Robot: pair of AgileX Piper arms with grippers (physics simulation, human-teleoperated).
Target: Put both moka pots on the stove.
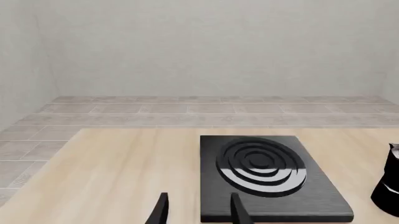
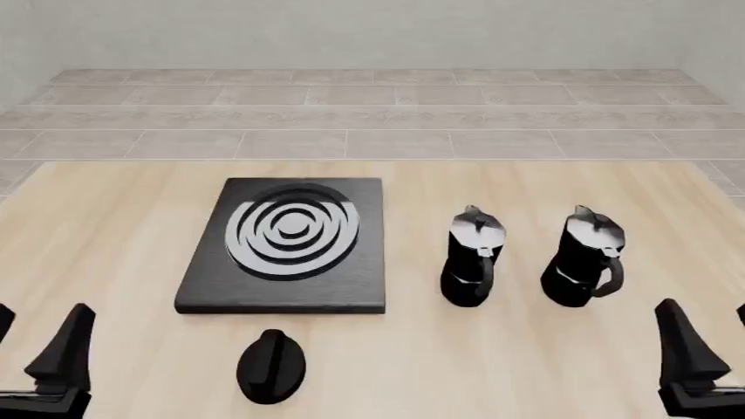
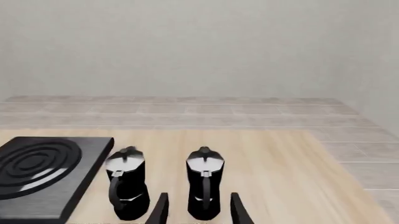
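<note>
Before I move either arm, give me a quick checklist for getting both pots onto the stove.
1. Stove top free of objects: ok.
2. Near pot upright, on the table beside the stove: ok.
3. Far pot upright, apart from the other: ok.
4. Right claw open, lined up with the far pot: ok.
5. Left claw open, holding nothing: ok.
6. Knob in front of the stove, off the pots' path: ok.

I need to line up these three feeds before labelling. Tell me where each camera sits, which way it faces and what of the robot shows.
Front view: fixed above and behind the arms, looking forward and down at the stove, both moka pots and a black oval knob; the left gripper and right gripper show at the bottom corners.
Left wrist view: behind the left gripper's open fingers, facing the stove.
Right wrist view: behind the right gripper's open fingers, facing both pots.
Shared: all three show the stove.
</note>
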